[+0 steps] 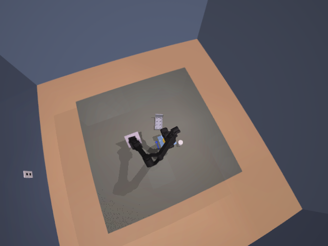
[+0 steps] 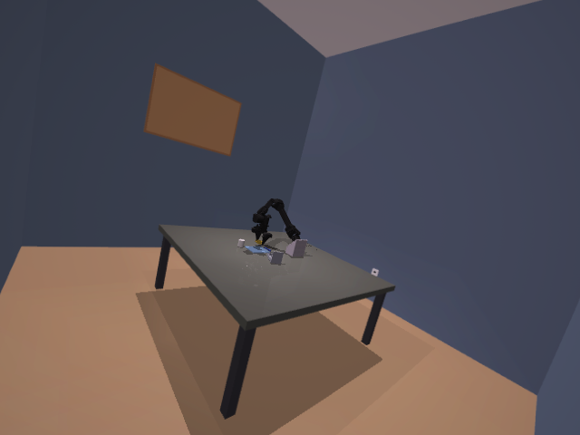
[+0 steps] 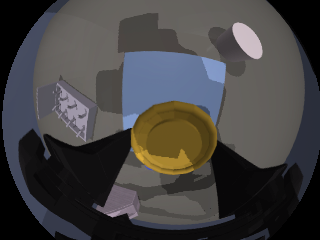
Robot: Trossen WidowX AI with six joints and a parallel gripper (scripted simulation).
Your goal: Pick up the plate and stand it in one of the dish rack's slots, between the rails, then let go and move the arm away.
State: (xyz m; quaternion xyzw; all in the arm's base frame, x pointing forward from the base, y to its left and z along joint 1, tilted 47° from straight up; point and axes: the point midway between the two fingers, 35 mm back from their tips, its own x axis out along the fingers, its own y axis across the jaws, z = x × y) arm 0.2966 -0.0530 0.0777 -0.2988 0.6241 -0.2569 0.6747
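Observation:
The yellow round plate [image 1: 164,140] [image 2: 258,242] [image 3: 174,137] is clear of the blue mat, roughly flat, with its face toward the wrist camera. My gripper [image 3: 174,139] [image 2: 260,242] is shut on it, with the black fingers at opposite sides of its rim. The arm hides much of the plate in the top view. The grey dish rack [image 1: 158,123] [image 2: 276,257] [image 3: 74,111] stands on the table, off to the left of the plate in the wrist view. Short pegs stand up in it, and a raised panel is at one end. The rack's slots hold no plate.
The blue mat [image 1: 160,140] [image 2: 255,249] [image 3: 170,80] lies below the plate. A white cup [image 1: 180,142] [image 2: 241,243] [image 3: 247,41] stands beside the mat. A blue utensil [image 1: 158,145] lies by the mat's edge. A pinkish block [image 1: 137,135] [image 2: 298,248] [image 3: 120,201] is at the arm's base.

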